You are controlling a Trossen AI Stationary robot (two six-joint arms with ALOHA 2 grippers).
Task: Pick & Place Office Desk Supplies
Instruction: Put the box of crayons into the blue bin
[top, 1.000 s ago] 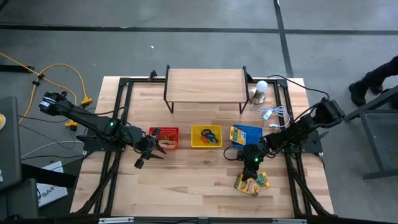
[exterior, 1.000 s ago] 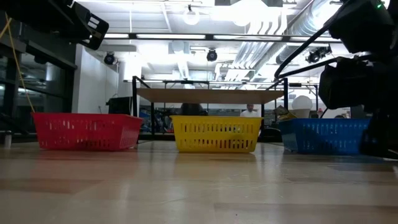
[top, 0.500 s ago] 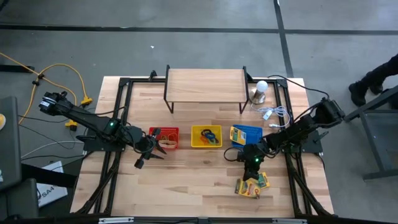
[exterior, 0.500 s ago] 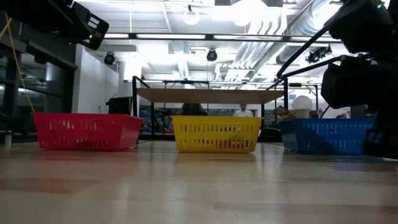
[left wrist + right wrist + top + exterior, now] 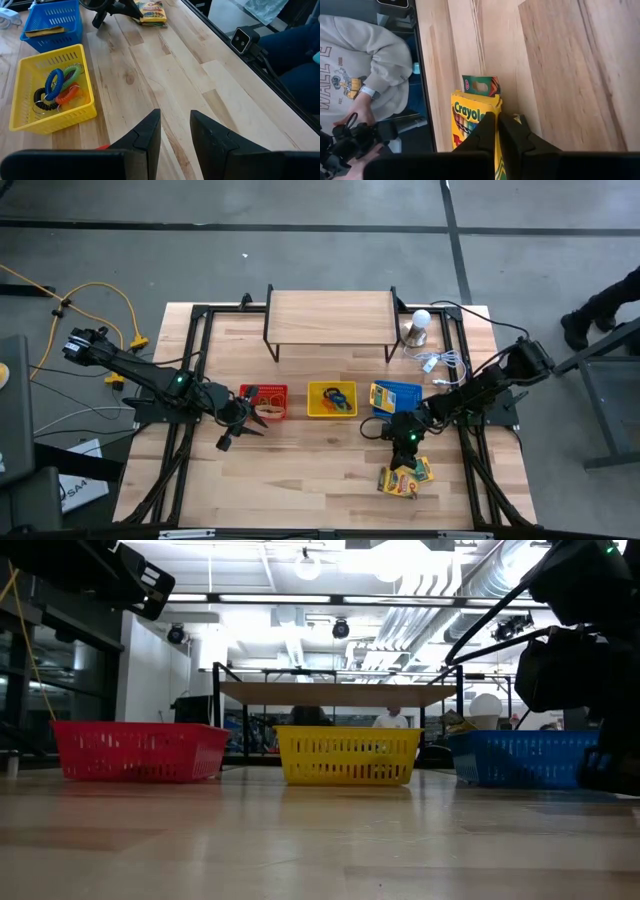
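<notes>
Two flat yellow-and-green crayon boxes point(image 5: 405, 477) lie stacked on the table near its right front. The upper yellow one point(image 5: 470, 117) overlaps one with a green flap point(image 5: 480, 85). My right gripper point(image 5: 406, 448) slants down over them, its fingers point(image 5: 487, 132) shut at the yellow box's long edge. My left gripper point(image 5: 238, 435) hangs open above the table in front of the red basket point(image 5: 265, 402), nothing between its fingers point(image 5: 150, 132). Coloured rings point(image 5: 60, 87) lie in the yellow basket point(image 5: 332, 412). Another crayon box point(image 5: 382, 395) lies in the blue basket point(image 5: 405, 388). My right gripper's shut fingertips stand at the upper crayon box's long side edge point(image 5: 499, 111), slanting down from above. The fingers lie along that edge. They hide the spot themselves, so I cannot tell whether they touch the box or pinch any cardboard. The box lies flat.
A low wooden shelf point(image 5: 330, 320) stands at the far middle. A white bulb point(image 5: 420, 325) and a tangle of white wire point(image 5: 440, 362) lie at the far right. A person point(image 5: 365, 65) sits just beyond the table edge nearest the boxes. Bare wood stretches along the near side.
The crayon boxes under my right gripper have shifted a little toward the near edge and lie flatter than a second ago. Both arms have stayed in place.
</notes>
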